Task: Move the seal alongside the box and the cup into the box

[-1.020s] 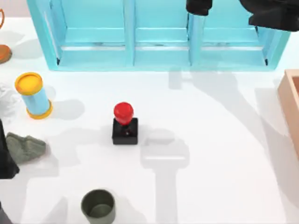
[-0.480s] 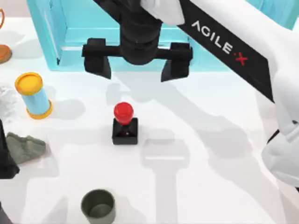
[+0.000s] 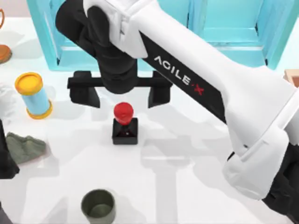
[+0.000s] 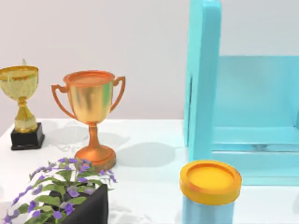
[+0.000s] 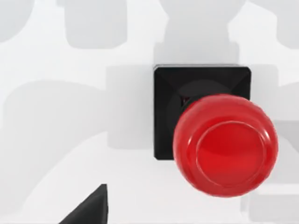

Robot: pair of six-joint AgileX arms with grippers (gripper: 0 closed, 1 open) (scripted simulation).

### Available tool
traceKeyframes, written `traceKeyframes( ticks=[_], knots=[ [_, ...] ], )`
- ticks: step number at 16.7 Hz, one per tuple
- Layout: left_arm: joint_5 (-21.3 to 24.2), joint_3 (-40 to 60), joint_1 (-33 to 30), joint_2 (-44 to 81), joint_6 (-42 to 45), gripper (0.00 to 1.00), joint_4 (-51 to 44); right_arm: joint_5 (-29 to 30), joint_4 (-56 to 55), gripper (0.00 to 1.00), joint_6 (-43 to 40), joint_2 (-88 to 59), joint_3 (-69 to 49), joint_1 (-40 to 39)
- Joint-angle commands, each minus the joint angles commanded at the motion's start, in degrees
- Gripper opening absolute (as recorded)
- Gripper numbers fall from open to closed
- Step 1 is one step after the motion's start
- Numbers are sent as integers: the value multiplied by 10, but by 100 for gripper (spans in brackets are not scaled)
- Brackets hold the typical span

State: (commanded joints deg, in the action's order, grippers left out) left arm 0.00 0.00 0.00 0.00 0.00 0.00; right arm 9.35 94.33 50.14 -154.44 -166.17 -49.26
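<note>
White bench [image 3: 196, 186] carries the task's things, seen from above. Our right arm reaches in from the right side, and its tool [image 3: 120, 95] hangs over the bench just behind the seal [image 3: 124, 123], its 2 black fingers [image 3: 84, 94] spread wide apart and holding nothing. We see the seal upright near the bench's middle, black square base down and red knob up; the right wrist view looks straight down on it [image 5: 210, 135], with 1 dark fingertip at the picture's edge. We find the cup [image 3: 98, 206] standing upright, mouth up, near the front edge, well apart from the seal and left of centre. A sliver of the box [image 3: 292, 74] shows at the far right edge, behind the arm. Our left arm is parked at the left edge [image 3: 7, 156], next to a grey-green cloth lump [image 3: 25, 147]; we cannot tell how its tool stands. A blue cylinder with yellow ends [image 3: 33, 95] stands at the left, and a turquoise shelf unit [image 3: 51, 42] lines the back. The left wrist view adds 2 trophies [image 4: 91, 116] and a flowering plant [image 4: 65, 191].
</note>
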Motion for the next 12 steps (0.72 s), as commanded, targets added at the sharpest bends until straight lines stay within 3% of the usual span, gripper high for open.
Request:
traceKeyframes(
  ticks=[6, 12],
  knots=[
    [0, 0, 0, 0, 0, 100, 0, 0, 4, 100, -2, -22, -21, 3],
    [0, 0, 0, 0, 0, 100, 0, 1, 43, 100, -7, -156, -203, 8]
  ],
)
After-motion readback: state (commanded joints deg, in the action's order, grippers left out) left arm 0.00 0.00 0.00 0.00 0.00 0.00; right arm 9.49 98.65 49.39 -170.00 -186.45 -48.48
